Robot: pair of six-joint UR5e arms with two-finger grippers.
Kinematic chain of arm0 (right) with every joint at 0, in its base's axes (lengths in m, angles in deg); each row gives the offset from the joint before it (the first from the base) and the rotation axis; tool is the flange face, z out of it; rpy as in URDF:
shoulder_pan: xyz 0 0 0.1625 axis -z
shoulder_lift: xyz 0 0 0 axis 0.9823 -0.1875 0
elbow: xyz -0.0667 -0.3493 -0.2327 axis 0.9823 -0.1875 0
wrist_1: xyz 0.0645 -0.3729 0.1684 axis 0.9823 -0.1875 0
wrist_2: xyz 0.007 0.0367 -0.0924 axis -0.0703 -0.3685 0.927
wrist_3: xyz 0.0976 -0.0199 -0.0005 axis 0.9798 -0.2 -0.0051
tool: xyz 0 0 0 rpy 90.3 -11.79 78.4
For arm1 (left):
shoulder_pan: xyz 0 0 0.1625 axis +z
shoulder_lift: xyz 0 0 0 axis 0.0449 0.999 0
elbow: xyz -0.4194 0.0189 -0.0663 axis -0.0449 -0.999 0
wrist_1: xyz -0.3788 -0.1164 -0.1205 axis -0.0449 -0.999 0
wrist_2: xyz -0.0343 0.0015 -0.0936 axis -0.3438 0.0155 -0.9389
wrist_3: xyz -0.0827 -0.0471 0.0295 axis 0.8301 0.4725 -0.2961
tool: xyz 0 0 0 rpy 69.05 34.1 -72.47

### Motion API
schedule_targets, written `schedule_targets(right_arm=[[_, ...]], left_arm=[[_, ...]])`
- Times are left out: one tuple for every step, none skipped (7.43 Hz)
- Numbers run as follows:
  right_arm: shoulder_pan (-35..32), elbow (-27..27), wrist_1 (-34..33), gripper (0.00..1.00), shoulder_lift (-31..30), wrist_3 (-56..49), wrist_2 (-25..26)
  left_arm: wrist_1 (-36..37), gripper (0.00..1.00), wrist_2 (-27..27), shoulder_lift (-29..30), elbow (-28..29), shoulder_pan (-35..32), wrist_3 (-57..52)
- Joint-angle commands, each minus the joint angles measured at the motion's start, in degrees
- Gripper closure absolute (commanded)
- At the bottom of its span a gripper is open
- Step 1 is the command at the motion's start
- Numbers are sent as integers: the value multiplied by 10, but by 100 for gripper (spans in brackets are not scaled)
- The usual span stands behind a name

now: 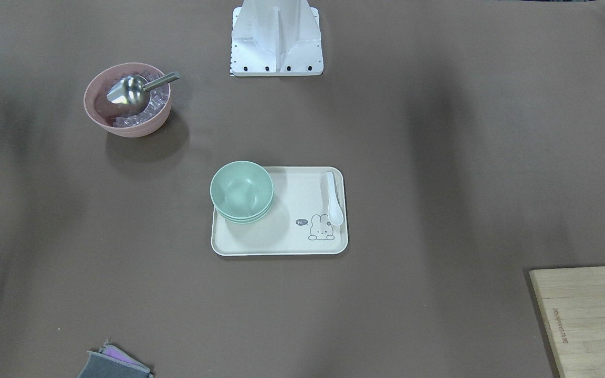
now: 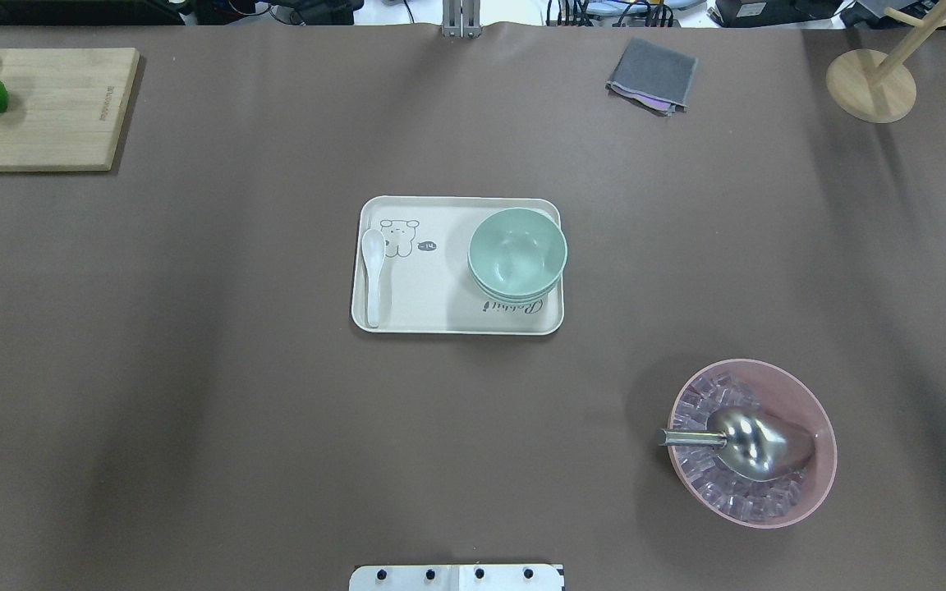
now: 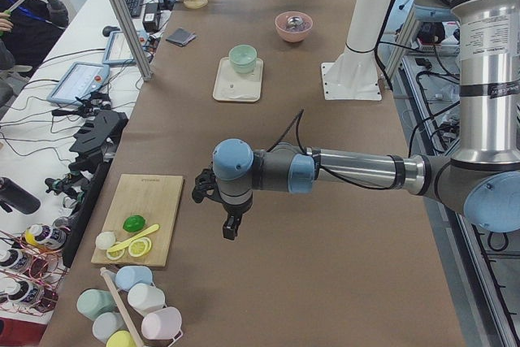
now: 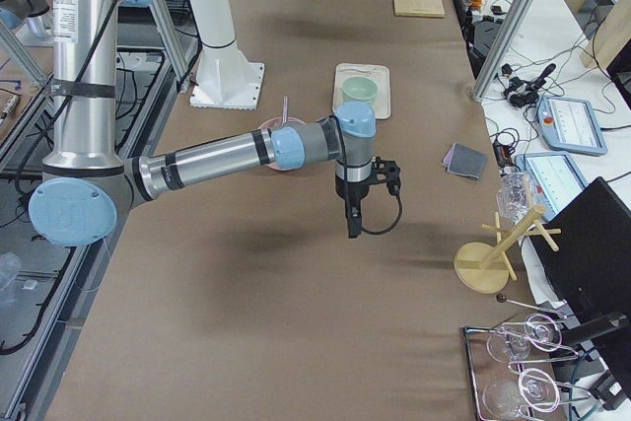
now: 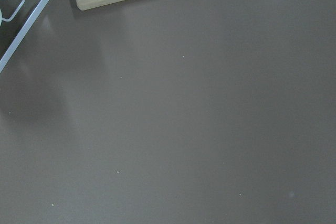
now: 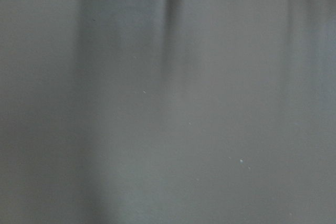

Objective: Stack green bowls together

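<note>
The green bowls sit nested in one stack on a corner of the cream tray; the stack also shows in the overhead view and, small, in the side views. Both arms hang over bare table well away from the tray. The left gripper points down near the cutting board, and the right gripper points down near the table's other end. Neither shows in the overhead or front view, and I cannot tell whether they are open or shut. Both wrist views show mostly brown table.
A white spoon lies on the tray's other side. A pink bowl holds ice cubes and a metal scoop. A cutting board with fruit, a grey cloth and a wooden stand sit along the far edge.
</note>
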Motion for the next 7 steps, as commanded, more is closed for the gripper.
schedule_targets(right_arm=[[-16,-1,2,0,-43,-19,-1],[-31,-2,2,0,-47,-18,-5],[-47,-2,2,0,-54,-17,-5],[-60,-3,2,0,-56,-16,-26],[-77,-3,2,0,-67,-17,-49],[-91,-1,2,0,-79,-18,-56],[-95,1,2,0,-83,-17,-57]], left_arm=[[0,2,1,-12,3,0,-2],[-1,2,0,-12,1,0,-3],[-1,2,-5,-11,-6,0,-1],[-1,2,-5,-7,-3,0,0],[-1,2,-5,-8,-4,-1,-1],[-1,2,-5,-10,-1,0,-1],[-1,2,-5,-11,-2,0,0]])
